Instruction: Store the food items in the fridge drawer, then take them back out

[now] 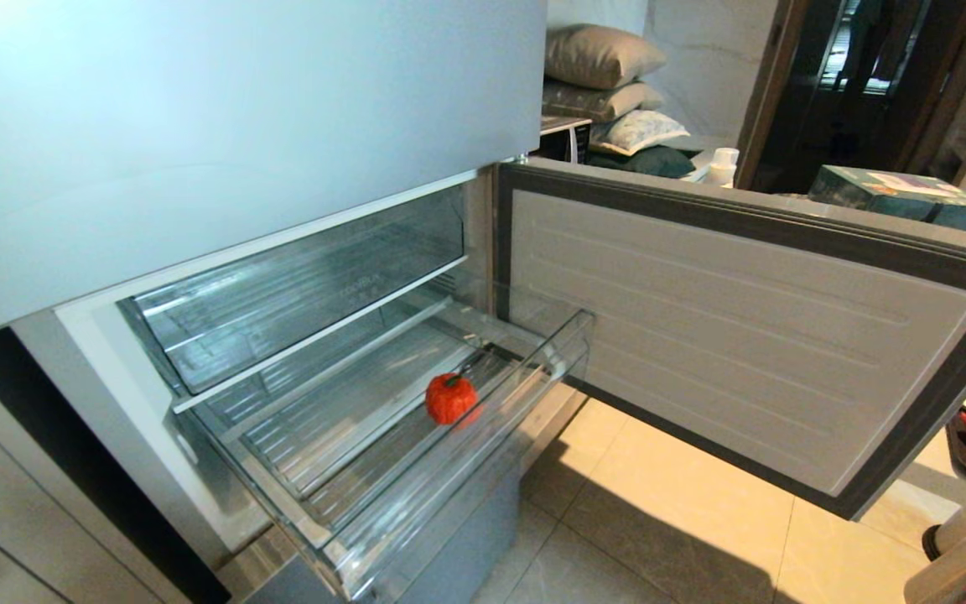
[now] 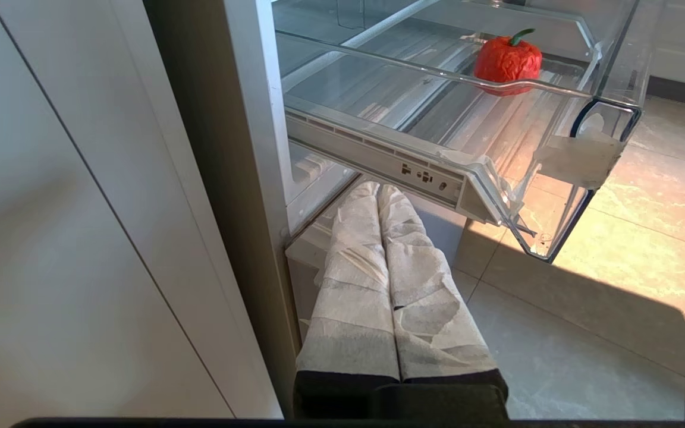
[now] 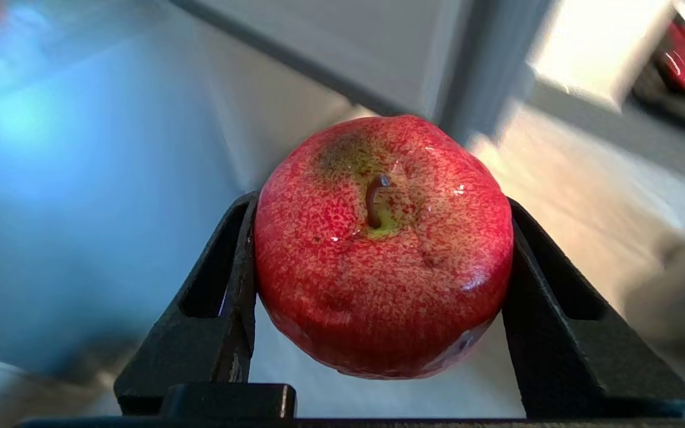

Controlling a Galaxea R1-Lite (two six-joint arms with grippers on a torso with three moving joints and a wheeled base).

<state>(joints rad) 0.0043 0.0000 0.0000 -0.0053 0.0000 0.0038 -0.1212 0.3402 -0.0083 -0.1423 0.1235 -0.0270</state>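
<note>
A red speckled apple is clamped between the two black fingers of the right gripper, its stem end turned towards the wrist camera; a grey fridge surface and pale floor lie blurred beyond it. The left gripper is held low beside the fridge body, its two cloth-wrapped fingers pressed together with nothing between them. Above and ahead of that gripper, the clear fridge drawer is pulled out, and a small red tomato-like item with a green stem is resting on its ribbed bottom near the front lip. The fridge door is swung wide open over the tiled floor.
</note>
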